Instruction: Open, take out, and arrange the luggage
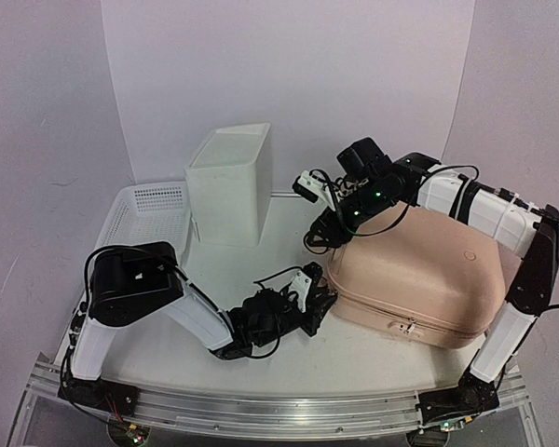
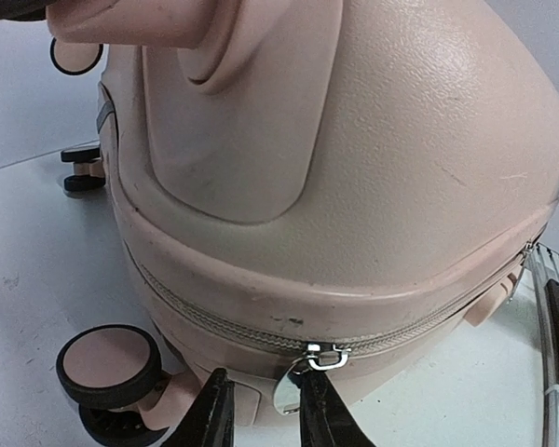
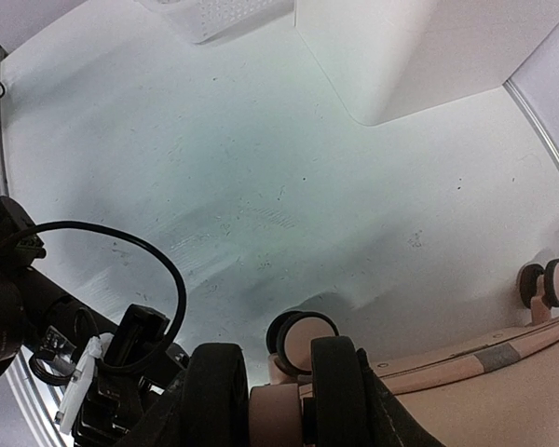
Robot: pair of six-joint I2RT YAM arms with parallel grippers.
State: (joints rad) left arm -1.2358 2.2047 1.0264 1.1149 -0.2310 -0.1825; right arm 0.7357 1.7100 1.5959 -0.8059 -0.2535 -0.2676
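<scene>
Zipper pull (image 2: 287,391) inside slightly-apart left hand (image 2: 261,400) — wrist-view only — right hand (image 3: 276,382) clamped on luggage (image 1: 429,270)

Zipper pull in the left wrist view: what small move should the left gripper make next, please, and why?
Probably close the left gripper on the zipper pull. The tab hangs between its fingers with a gap beside it, so it looks unpinched, and the luggage is zipped shut; the pull needs gripping before it can slide.
</scene>
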